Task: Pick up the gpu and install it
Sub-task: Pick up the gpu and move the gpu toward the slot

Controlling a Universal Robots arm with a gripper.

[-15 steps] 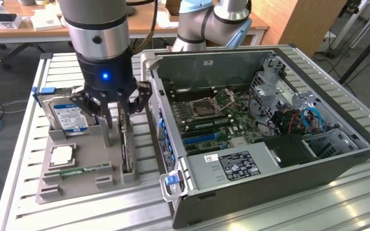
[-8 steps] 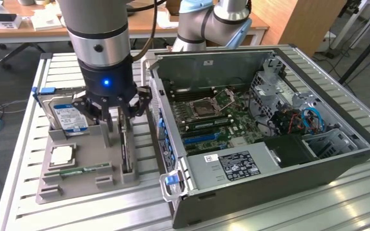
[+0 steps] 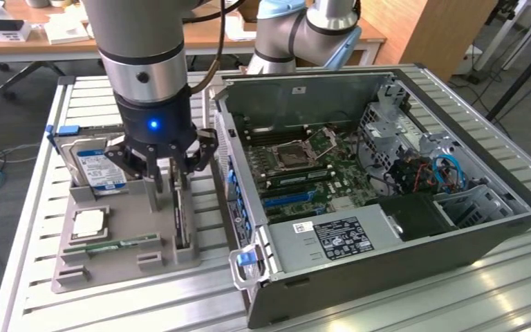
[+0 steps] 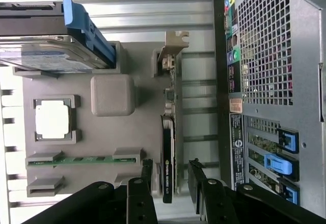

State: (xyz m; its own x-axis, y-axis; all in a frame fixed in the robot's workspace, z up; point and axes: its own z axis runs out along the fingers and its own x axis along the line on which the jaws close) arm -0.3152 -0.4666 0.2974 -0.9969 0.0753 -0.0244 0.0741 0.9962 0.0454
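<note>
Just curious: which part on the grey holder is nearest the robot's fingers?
The thin black gpu, standing on edge; the hard drive, chip and memory stick sit apart.

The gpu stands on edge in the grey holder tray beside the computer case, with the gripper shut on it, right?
Not shut. The wrist view shows the gripper open, its fingers either side of the gpu with gaps. The gpu does stand on edge in the grey holder tray beside the computer case.

The gpu (image 3: 182, 225) (image 4: 168, 158), a thin black card with a silver bracket at one end, stands on edge in the grey holder's (image 3: 127, 228) slot, just beside the open computer case (image 3: 413, 277).
</note>
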